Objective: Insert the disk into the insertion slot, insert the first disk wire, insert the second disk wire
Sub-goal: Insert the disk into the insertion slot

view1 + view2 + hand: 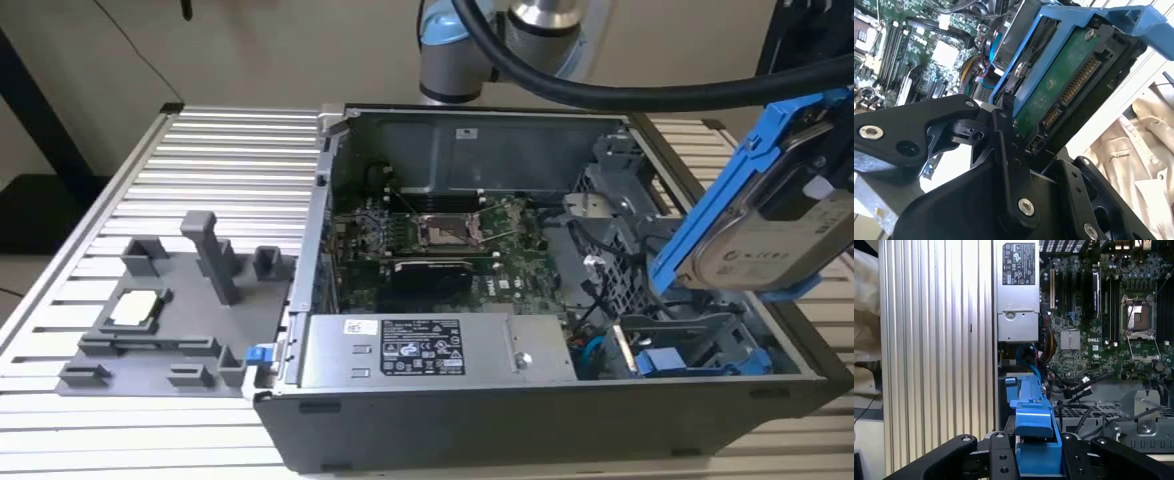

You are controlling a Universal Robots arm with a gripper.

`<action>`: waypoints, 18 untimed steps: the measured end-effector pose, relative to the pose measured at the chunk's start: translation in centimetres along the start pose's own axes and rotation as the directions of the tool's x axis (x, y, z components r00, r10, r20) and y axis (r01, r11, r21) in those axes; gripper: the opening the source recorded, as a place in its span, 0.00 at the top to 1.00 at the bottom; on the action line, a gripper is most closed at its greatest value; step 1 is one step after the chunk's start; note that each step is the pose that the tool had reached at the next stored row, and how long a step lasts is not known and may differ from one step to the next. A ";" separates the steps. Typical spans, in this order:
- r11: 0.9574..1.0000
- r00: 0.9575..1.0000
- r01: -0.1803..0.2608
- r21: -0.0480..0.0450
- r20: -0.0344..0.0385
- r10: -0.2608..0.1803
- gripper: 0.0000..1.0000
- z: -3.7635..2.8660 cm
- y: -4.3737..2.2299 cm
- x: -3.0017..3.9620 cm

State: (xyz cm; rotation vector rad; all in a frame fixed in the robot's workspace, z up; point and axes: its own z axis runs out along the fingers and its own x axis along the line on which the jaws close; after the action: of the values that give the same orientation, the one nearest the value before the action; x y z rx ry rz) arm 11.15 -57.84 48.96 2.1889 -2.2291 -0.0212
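The gripper point(1035, 447) is clamping the disk point(781, 235), with its black fingers point(999, 450) pressing on either side of the blue frame in the first wrist view. In the second wrist view the disk point(1066, 82) is showing its green circuit board and a row of connector pins. It is hanging in the air, steeply tilted on edge, at the exterior view's right, above the slot point(694, 332) and apart from it. The slot, a dark grey bay with blue tabs, is sitting in the near corner of the open computer case point(534, 425), near the grey power supply box point(407, 350). The motherboard point(441, 235) is lying farther in. The case is resting on a slatted metal table point(227, 150), with a grey plastic fixture point(174, 300) standing at the exterior view's left.
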 end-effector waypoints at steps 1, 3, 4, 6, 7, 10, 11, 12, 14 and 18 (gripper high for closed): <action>1.000 1.000 0.000 0.001 0.000 0.000 0.67 0.07 -0.01 0.00; 1.000 1.000 0.000 0.001 0.000 0.000 0.67 0.24 0.00 -0.01; 1.000 1.000 0.000 0.001 0.000 0.000 0.67 0.32 0.00 -0.03; 1.000 1.000 0.000 0.002 0.000 0.000 0.67 0.48 -0.01 -0.05; 1.000 1.000 0.000 0.003 0.000 0.000 0.67 0.57 -0.01 -0.06; 1.000 1.000 0.000 0.003 0.000 0.000 0.67 0.78 -0.01 -0.07; 1.000 1.000 0.000 0.003 0.000 0.000 0.67 0.83 -0.01 -0.08; 1.000 1.000 0.000 0.003 0.000 0.000 0.67 0.88 -0.01 -0.08; 1.000 1.000 0.000 0.003 0.000 0.000 0.67 0.97 -0.02 -0.10; 1.000 1.000 0.000 0.003 0.000 0.000 0.67 1.23 -0.02 -0.18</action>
State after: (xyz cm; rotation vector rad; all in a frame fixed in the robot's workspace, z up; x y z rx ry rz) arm 11.15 -57.66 47.73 2.1902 -2.2304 -0.0183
